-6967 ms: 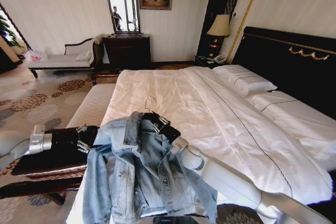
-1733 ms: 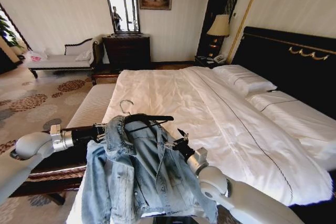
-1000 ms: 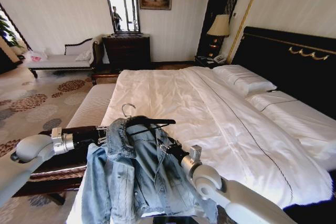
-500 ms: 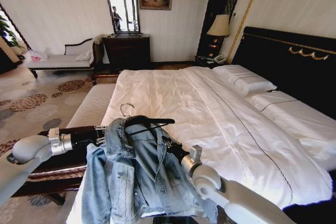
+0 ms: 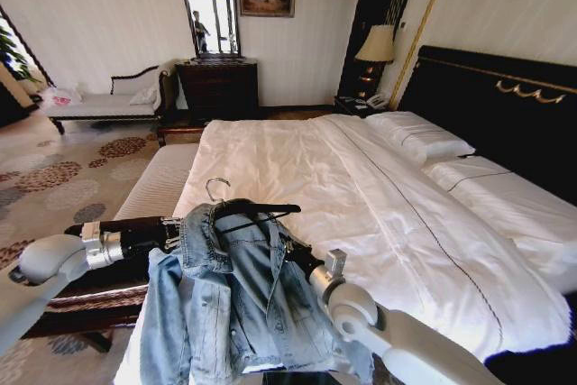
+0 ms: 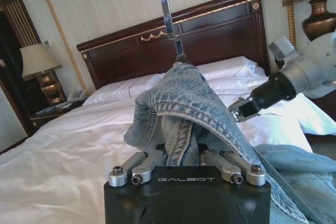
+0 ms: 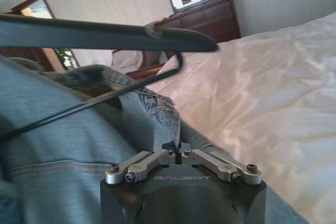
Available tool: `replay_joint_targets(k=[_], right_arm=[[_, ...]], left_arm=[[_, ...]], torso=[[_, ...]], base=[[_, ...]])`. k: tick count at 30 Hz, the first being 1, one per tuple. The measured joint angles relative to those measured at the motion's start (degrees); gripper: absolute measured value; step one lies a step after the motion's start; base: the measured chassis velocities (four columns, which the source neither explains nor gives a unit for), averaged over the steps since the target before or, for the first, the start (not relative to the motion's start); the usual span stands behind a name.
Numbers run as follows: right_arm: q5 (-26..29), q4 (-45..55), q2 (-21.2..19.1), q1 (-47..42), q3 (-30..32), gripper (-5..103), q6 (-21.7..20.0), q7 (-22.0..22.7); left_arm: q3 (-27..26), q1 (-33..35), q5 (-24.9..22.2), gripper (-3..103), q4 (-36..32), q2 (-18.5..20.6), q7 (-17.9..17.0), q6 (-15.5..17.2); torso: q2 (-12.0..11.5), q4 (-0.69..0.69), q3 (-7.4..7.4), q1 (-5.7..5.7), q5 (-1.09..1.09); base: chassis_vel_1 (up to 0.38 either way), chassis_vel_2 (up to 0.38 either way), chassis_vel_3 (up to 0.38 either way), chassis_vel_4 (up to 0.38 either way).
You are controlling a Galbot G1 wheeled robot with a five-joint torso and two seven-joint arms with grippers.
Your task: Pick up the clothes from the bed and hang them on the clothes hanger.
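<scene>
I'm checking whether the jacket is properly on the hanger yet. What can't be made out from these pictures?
- Head view: the clothes hanger's left shoulder is covered by the denim jacket, so its seating there is hidden.
- Head view: the jacket's hem is cut off by the picture's lower edge.
- Left wrist view: the left gripper is buried in denim; whether it also holds the hanger is hidden.
- Right wrist view: the right gripper pinches a denim edge; which part is unclear.

jacket (image 5: pixel 236 299): faded, rough-woven denim cloth
hanger (image 7: pixel 105 34): matt black, shiny metal hook
bed (image 5: pixel 361 187): smooth white cloth, glossy dark headboard
</scene>
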Motion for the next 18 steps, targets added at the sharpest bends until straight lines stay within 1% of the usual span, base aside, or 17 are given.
replay_joint_targets(k=[3,5,6,10,18], right_arm=[[2.3,-3.5,1.1,2.5,0.6,0,0.0,1.0],[2.4,-3.8,1.2,2.7,0.6,0,0.0,1.0],[2.6,-6.2,1.7,4.7,0.8,0,0.1,1.1],[0.4,-12.6,2.9,9.7,0.8,0,0.5,0.2],[0.8,-15.3,3.0,12.1,2.7,0,0.4,0.5]], left_arm=[[-1.3,0.9,-0.8,21,-0.6,0.0,0.0,0.0],[-1.4,1.0,-0.9,21,-0.7,0.0,0.0,0.0],[-2.0,1.5,-0.9,21,-1.1,0.0,-0.1,0.0],[-3.5,3.1,-1.0,21,-1.7,-0.2,-0.4,-0.2],[-6.2,6.1,-1.2,21,-1.4,-0.4,0.2,-0.7]], torso=[[0.0,0.01,0.0,0.0,0.0],[0.0,0.01,0.0,0.0,0.0],[0.0,0.01,0.0,0.0,0.01],[0.0,0.01,0.01,0.0,0.01],[0.0,0.0,0.01,0.0,0.01]], base=[[0.0,0.0,0.0,0.0],[0.0,0.0,0.0,0.0],[0.0,0.0,0.0,0.0],[0.0,0.0,0.0,0.0],[0.0,0.0,0.0,0.0]])
